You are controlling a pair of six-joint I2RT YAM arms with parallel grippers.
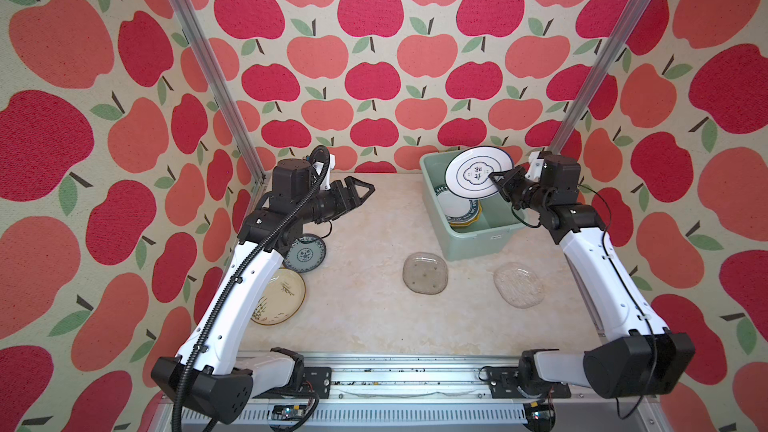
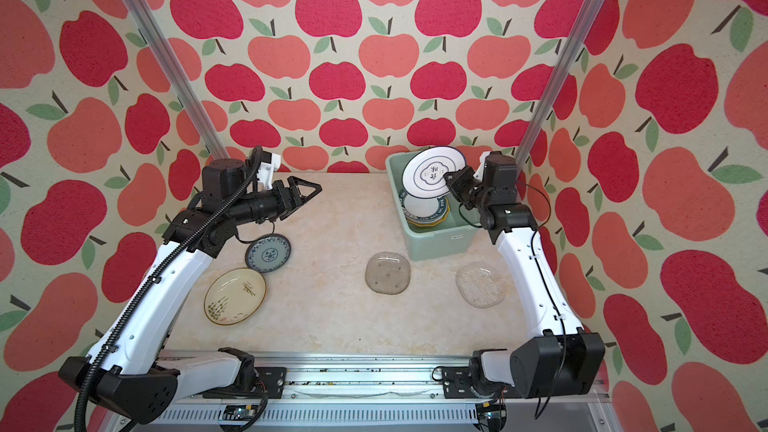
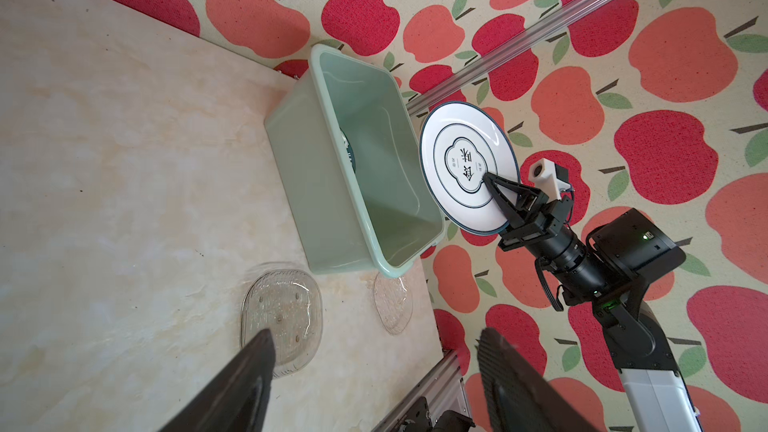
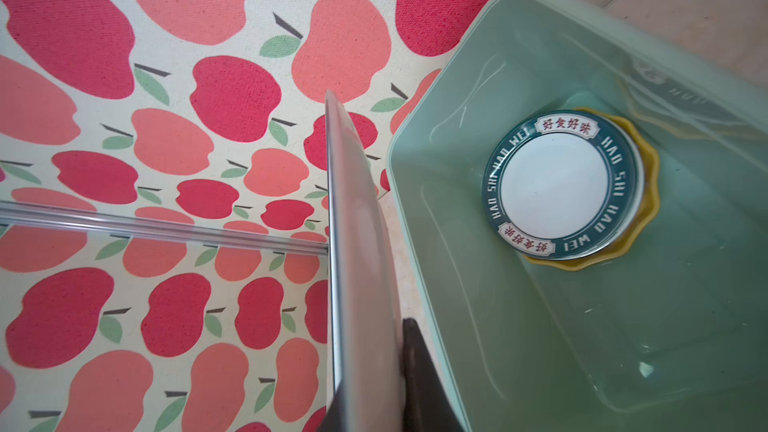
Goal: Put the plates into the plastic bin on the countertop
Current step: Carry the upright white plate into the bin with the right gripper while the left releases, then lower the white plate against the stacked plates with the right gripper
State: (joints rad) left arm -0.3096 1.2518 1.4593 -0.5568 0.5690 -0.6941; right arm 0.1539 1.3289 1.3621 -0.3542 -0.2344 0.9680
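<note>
White porcelain is hanging in the right tool [image 1: 494,178], which is pinching the white plate [image 1: 467,172] by its rim, tilted on edge above the plastic bin [image 1: 469,238]. It looks to me like the lowering step. Below the tool a lettered plate [image 4: 557,184] is lying on a yellow one [image 4: 648,184] (bare bin floor is showing beside them). The next move is calling for lowering the plate into the bin still tilted and letting go. The left tool [image 1: 365,193] is hovering spread and empty over the bench [image 1: 365,305], where other plates [image 1: 425,273] are waiting.

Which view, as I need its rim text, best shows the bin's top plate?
Right wrist: the lettered plate lies unobstructed, text legible. Both top views half hide it; left wrist shows a sliver.
</note>
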